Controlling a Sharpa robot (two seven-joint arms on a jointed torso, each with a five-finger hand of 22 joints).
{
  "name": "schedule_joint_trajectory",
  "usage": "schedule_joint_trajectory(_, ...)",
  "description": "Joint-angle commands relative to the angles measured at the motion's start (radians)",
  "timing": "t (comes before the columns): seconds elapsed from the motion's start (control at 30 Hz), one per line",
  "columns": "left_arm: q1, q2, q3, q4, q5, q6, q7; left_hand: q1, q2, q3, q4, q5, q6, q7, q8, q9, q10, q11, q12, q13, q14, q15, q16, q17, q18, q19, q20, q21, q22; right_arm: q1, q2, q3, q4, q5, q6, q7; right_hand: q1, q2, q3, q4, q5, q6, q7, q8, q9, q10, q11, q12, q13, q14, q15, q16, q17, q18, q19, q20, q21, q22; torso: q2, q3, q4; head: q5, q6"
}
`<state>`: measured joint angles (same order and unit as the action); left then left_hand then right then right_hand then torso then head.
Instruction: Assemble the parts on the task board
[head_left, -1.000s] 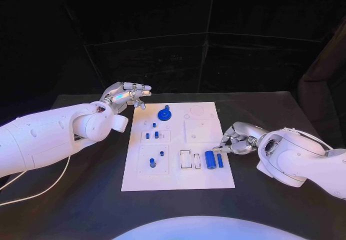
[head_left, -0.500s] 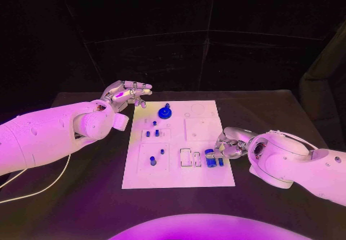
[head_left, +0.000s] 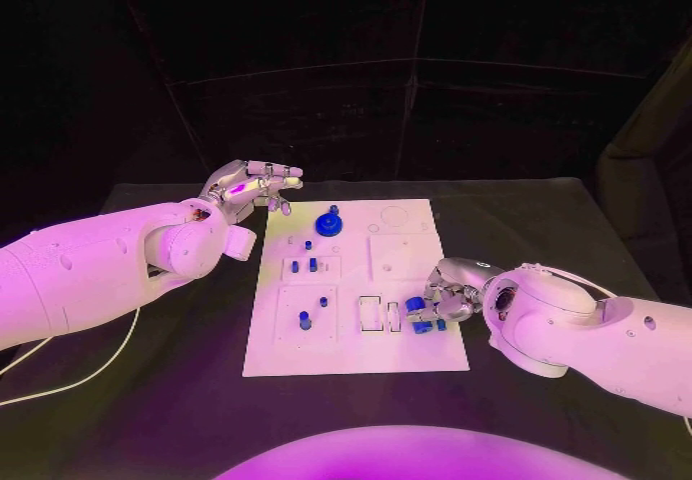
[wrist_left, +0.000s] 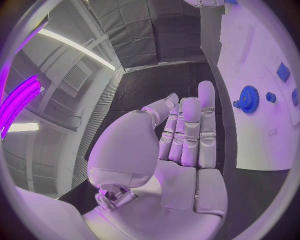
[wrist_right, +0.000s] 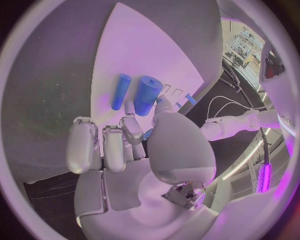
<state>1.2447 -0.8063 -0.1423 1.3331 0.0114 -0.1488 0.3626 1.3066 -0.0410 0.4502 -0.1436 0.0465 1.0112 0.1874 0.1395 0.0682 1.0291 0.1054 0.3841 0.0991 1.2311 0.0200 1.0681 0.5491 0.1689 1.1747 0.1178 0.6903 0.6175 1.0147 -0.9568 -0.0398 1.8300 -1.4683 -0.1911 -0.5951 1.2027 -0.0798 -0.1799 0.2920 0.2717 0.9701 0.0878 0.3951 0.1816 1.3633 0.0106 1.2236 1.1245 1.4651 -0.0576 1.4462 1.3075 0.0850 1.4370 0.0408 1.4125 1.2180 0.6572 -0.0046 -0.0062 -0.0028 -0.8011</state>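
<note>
Task board (head_left: 353, 350): white plate lying flat at the middle of the black bench (head_left: 173, 400), its long side running from 6 to 12 o'clock in the head view.
Blue gear (head_left: 330, 226): stands on the board toward 12 o'clock, just left of the board's midline; the left wrist view shows it too (wrist_left: 249, 98).
Small blue pegs (head_left: 303, 266): set in the raised panels on the board's 9 o'clock half, one more (head_left: 304, 321) toward 7 o'clock.
Thick blue cylinder (wrist_right: 146, 95): lies on the board near its 4 o'clock edge, beside the white slots (head_left: 381, 314).
Thin blue cylinder (wrist_right: 120, 91): lies just beside the thick one, parallel to it, on the outer side.
Right hand (head_left: 440, 295): over the board's 3 to 4 o'clock edge, fingers curled down at the cylinders; a fingertip is at the thick one's end, but whether it grips is unclear.
Left hand (head_left: 254, 186): raised off the board's 11 o'clock corner, fingers loosely apart, holding nothing.
</note>
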Motion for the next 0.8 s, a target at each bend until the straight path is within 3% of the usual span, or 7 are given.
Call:
schedule_joint_trajectory(0.03, 0.001, -0.001, 0.001, 0.002, 0.003, 0.015, -0.001, -0.011, -0.002, -0.005, 0.0, 0.005, -0.007, -0.003, 0.007, 0.0, -0.008, 0.002, 0.004, -0.001, -0.008, -0.001, -0.002, -0.001, 0.013, -0.007, -0.001, -0.005, 0.001, -0.006, 0.013, -0.001, -0.009, -0.052, 0.032, -0.034, 0.015, 0.004, -0.001, -0.004, 0.008, -0.006, 0.0, 0.007, 0.0, -0.006, -0.003, 0.004, 0.002, 0.06, -0.006, 0.005, 0.001, -0.019, 0.009, 0.001, 0.003, 0.002, 0.0, -0.0006, 0.0019, -0.001, -0.001)
schedule_joint_trajectory(0.27, 0.001, -0.004, 0.001, 0.003, 0.003, 0.017, -0.005, -0.014, -0.002, -0.006, 0.001, 0.005, -0.007, -0.003, 0.007, 0.0, -0.009, 0.002, 0.005, -0.001, -0.009, 0.0, -0.002, -0.002, 0.013, -0.007, -0.001, -0.006, 0.0, -0.017, 0.032, -0.001, -0.023, -0.064, 0.016, -0.049, 0.052, 0.028, 0.004, -0.009, 0.047, -0.011, -0.001, 0.022, 0.015, -0.006, -0.003, 0.004, 0.013, 0.059, -0.006, 0.007, 0.005, -0.019, 0.009, 0.002, 0.005, 0.005, 0.0, 0.0, -0.0014, 0.003, -0.003)
schedule_joint_trajectory(0.6, 0.001, -0.005, 0.001, 0.004, 0.003, 0.021, -0.008, -0.016, -0.003, -0.007, 0.002, 0.005, -0.008, -0.003, 0.008, 0.0, -0.01, 0.002, 0.006, -0.002, -0.009, 0.0, -0.001, -0.001, 0.013, -0.007, 0.0, -0.006, 0.0, -0.019, 0.007, -0.001, 0.002, 0.086, -0.173, -0.005, 0.082, 0.08, 0.008, -0.009, 0.173, 0.026, -0.017, 0.049, 0.041, 0.042, -0.018, 0.058, 0.09, 0.066, -0.017, 0.025, 0.045, -0.022, 0.018, -0.007, 0.016, 0.028, -0.002, 0.0005, -0.0004, 0.003, -0.004)
schedule_joint_trajectory(0.8, 0.001, -0.004, 0.0, 0.002, 0.003, 0.024, -0.01, -0.017, -0.003, -0.008, 0.003, 0.005, -0.009, -0.003, 0.008, -0.001, -0.011, 0.002, 0.006, -0.002, -0.009, 0.0, -0.001, -0.002, 0.013, -0.008, 0.0, -0.006, 0.0, -0.019, -0.015, 0.0, 0.038, 0.18, -0.236, 0.034, 0.083, 0.085, 0.005, -0.007, 0.184, 0.032, -0.02, 0.051, 0.045, 0.047, -0.021, 0.063, 0.098, 0.068, -0.02, 0.029, 0.054, -0.023, 0.019, -0.009, 0.018, 0.031, -0.001, -0.0009, 0.0015, -0.001, 0.0)
